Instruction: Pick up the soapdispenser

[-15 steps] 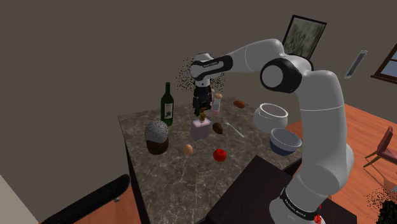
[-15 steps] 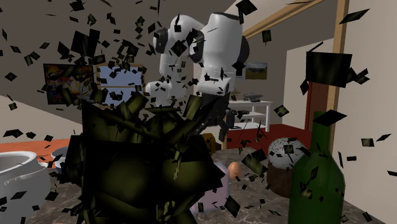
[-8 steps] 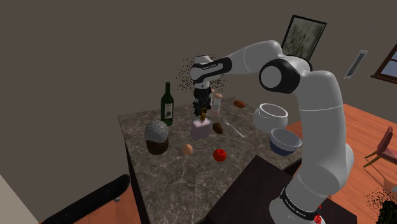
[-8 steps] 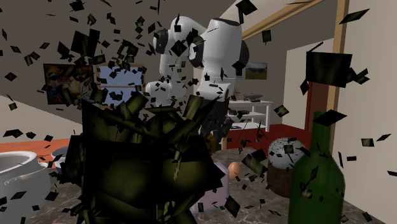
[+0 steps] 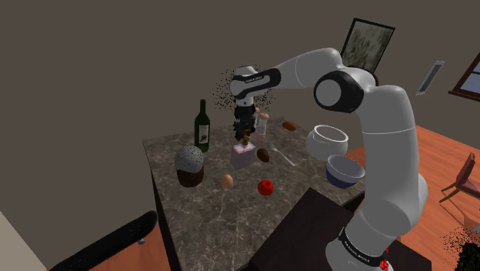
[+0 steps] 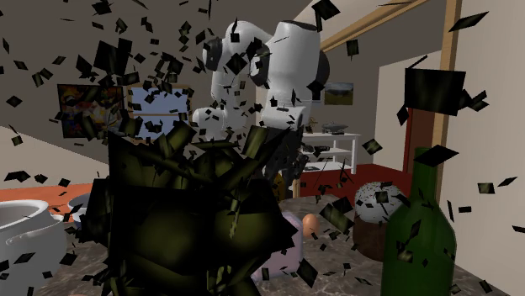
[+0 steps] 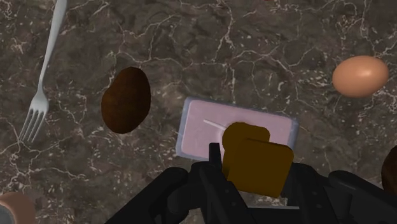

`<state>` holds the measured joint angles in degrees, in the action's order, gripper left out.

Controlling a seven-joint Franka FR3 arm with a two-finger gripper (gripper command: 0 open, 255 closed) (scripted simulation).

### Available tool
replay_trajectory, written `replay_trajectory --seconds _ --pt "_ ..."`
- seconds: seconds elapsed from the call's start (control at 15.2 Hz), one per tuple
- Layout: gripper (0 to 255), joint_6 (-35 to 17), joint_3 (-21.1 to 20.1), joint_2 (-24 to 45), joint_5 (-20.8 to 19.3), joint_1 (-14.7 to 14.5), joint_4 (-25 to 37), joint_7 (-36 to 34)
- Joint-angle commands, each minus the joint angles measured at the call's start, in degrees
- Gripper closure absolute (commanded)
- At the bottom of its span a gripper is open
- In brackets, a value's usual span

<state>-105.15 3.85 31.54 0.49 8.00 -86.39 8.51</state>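
Directly beneath the tool (image 5: 245, 131), the soap dispenser (image 7: 203, 127) stands upright on the bench (image 5: 208, 212), and the tool is clenched from both sides on its brown pump head. We judge that the arm comes straight down because this narrow head fits between the jaws, while the pale body below is wider. Compared with a second ago the tool sits slightly lower on the pump, and over the last half second we see no shift.
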Motion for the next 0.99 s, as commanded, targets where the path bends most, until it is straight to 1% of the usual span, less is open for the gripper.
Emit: replay_trajectory --seconds 0.0,0.79,0.92 --pt "255 1.10 0.01 -0.37 -0.02 -0.01 0.72 -0.01" --pt "255 9.04 0.11 -2.84 -0.17 -0.01 6.20 0.06" --pt "255 9.15 0.11 -2.87 -0.17 -0.01 6.28 0.06"
